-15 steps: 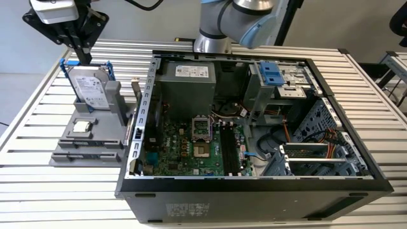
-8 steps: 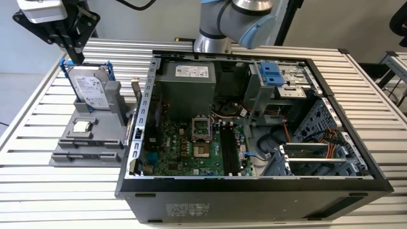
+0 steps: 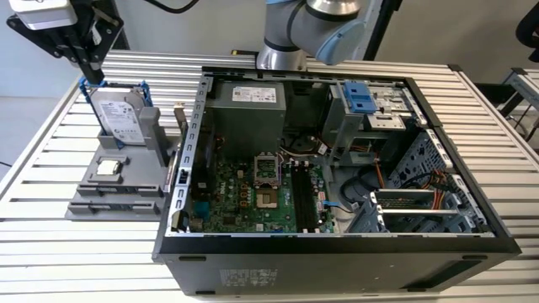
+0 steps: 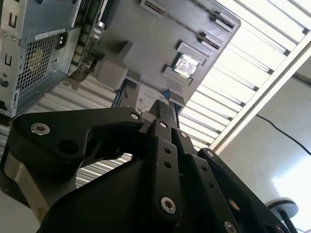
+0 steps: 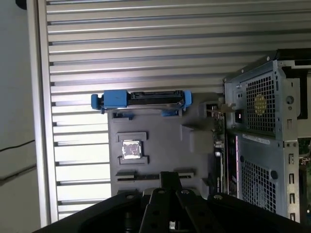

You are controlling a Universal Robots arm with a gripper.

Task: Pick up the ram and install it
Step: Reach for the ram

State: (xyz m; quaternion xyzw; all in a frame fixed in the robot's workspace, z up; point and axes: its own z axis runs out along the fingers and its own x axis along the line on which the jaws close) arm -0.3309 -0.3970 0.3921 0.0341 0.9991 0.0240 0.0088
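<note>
First wrist view looks down on a grey parts holder (image 5: 160, 141). The ram most likely sits here, though I cannot tell for sure. A thin dark line runs along a slotted bar (image 5: 125, 174) just beside the processor chip (image 5: 130, 149). It could be the stick standing on its long edge, but too little is exposed to confirm it.

By my judgement the ram will be light, stiff and thin. It should crack easily if twisted, and its flat faces may be slippery. The safest hold looks to be across the two flat faces, near the middle of the upper edge and clear of the contact edge.

The claw (image 5: 170, 175) hangs above the holder with its fingers pressed together and nothing seen between them. In the exterior view it sits close above the silver hard drive (image 3: 118, 117), which stands in blue rails at the holder's far end.

Just beside the holder, on the exterior view's right, an open computer case (image 3: 337, 246) lies on its side. Inside it, the green motherboard (image 3: 240, 189) carries long black memory slots (image 3: 302, 189). Holder and case both rest on a slatted metal counter (image 3: 50, 252).
</note>
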